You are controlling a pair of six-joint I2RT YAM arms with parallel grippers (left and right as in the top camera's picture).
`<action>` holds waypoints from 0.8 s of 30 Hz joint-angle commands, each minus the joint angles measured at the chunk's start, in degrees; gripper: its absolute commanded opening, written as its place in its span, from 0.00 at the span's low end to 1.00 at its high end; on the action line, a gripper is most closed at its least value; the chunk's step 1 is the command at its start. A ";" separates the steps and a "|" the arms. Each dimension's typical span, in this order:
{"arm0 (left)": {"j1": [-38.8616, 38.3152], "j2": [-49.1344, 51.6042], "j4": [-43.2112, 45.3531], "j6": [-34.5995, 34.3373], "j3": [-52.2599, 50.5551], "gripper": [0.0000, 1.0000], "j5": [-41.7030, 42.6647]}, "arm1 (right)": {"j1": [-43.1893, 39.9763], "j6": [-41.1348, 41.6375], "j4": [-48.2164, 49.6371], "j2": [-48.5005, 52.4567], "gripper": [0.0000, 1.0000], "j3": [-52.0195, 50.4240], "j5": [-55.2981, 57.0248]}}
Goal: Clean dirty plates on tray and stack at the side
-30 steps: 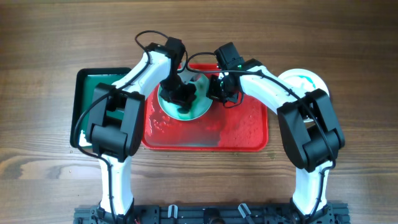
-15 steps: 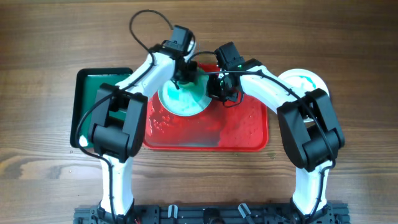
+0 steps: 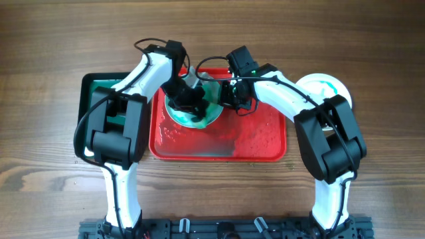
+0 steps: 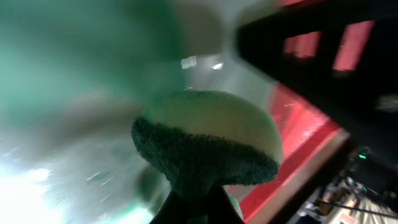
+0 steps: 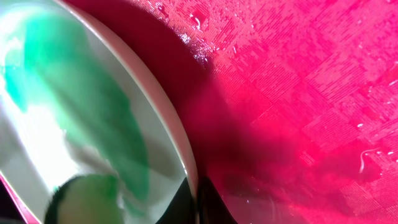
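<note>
A pale turquoise dirty plate (image 3: 202,117) with green smears lies in the far left part of the red tray (image 3: 252,143). My left gripper (image 3: 186,99) is shut on a green and white sponge (image 4: 205,146) and presses it on the plate (image 4: 74,124). My right gripper (image 3: 229,98) is shut on the plate's right rim (image 5: 177,146), with the wet red tray (image 5: 298,93) beside it. Green smear covers the plate's face (image 5: 81,99). A second white plate (image 3: 323,86) with green streaks lies on the table to the right of the tray, partly under my right arm.
A dark green tray (image 3: 93,99) sits left of the red tray, mostly under my left arm. Water drops and wet patches cover the red tray's floor (image 3: 199,143). The wooden table (image 3: 372,166) surrounds both trays.
My left gripper with the sponge has moved from the plate's far edge back toward me and left across the plate. The right gripper has held the rim still.
</note>
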 commanded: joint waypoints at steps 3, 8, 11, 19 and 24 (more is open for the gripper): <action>4.46 0.85 0.83 -8.46 10.54 0.04 1.38 | -0.61 -0.46 0.81 1.53 0.06 -0.39 0.55; 9.20 0.85 1.53 -21.77 16.57 0.04 -15.91 | -0.61 -0.61 5.81 1.57 0.25 -0.39 4.35; 9.31 0.85 1.57 -21.77 16.57 0.04 -19.71 | -0.61 -0.55 8.26 3.28 0.15 -0.39 4.46; 9.31 0.87 1.70 -21.77 16.55 0.04 -21.62 | -1.92 -6.88 -3.72 -6.40 0.04 -0.37 7.67; 9.31 0.87 1.75 -21.77 16.55 0.04 -21.62 | 0.39 -13.00 -14.45 -20.33 0.04 -0.39 41.22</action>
